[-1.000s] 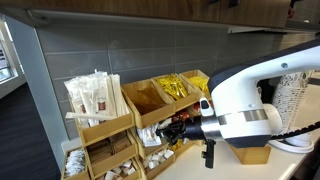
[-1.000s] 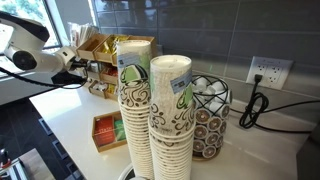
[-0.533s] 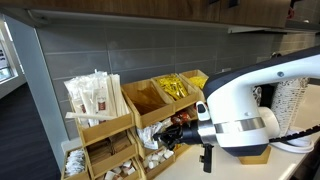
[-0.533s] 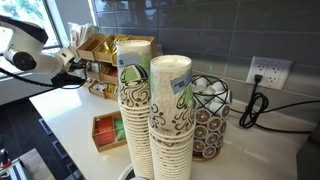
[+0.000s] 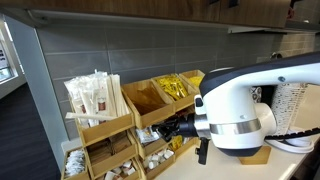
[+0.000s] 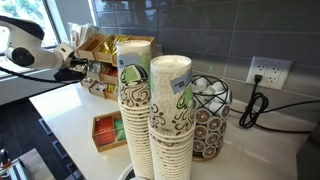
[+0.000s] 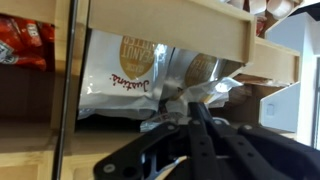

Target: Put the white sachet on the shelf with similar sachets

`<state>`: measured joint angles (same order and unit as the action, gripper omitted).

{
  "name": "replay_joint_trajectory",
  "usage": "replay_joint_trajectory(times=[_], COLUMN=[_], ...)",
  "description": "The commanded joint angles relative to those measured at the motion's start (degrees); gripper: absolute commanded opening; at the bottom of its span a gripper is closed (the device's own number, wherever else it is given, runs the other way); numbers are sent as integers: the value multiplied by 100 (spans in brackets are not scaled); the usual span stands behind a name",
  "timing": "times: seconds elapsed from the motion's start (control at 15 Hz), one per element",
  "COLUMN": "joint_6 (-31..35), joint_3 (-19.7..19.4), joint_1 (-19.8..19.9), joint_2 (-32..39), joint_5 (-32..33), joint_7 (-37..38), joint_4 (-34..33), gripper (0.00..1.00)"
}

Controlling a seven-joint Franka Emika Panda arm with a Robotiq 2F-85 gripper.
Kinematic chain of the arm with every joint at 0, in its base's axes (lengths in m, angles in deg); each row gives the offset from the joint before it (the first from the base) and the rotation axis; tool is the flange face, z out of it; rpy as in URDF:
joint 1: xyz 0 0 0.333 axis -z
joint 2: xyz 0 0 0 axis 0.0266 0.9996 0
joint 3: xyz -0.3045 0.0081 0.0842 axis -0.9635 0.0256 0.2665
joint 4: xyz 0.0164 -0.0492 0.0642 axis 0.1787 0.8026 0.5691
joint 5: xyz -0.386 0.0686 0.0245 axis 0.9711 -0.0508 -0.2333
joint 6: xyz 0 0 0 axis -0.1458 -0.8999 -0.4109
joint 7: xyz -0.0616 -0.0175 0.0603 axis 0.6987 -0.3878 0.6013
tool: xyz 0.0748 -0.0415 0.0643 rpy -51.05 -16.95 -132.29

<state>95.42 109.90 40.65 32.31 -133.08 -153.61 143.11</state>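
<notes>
- Exterior views both show the white arm extended toward a wooden rack of bins that stands against the grey tiled wall.
- Two tall stacks of paper cups stand at the front of the white counter in an exterior view, with a wire pod carousel just beside them.
- The rack's upper bins hold long paper-wrapped sticks and yellow packets; its lower compartments hold small white packets.
- The gripper reaches in below the middle upper bin, at the mouth of a lower compartment.
- In the wrist view the dark fingers come up from the bottom and stand narrow, close together.
- The white sachet is crumpled at their tips and looks pinched between them, though the picture is blurred.
- The sachet lies inside the compartment, under a wooden shelf board, just in front of larger white packets with gold print.
</notes>
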Motion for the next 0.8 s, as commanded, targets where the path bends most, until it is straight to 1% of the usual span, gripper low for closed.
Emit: replay_joint_trajectory(times=[0.0, 0.2, 0.27, 0.53, 0.6, 0.73], joint_6=[-85, -32, -31, -28, 54, 89], joint_3=[550, 892, 950, 1010, 1029, 1191], joint_1=[424, 688, 756, 932, 939, 1050], joint_2=[-440, -671, -783, -1234, -1190, -1322], joint_5=[0, 0, 0, 0, 4, 45], joint_7=[336, 496, 572, 900, 847, 991], joint_4=[-109, -212, -242, -331, -350, -344], gripper=[0, 0, 0, 0, 0, 0])
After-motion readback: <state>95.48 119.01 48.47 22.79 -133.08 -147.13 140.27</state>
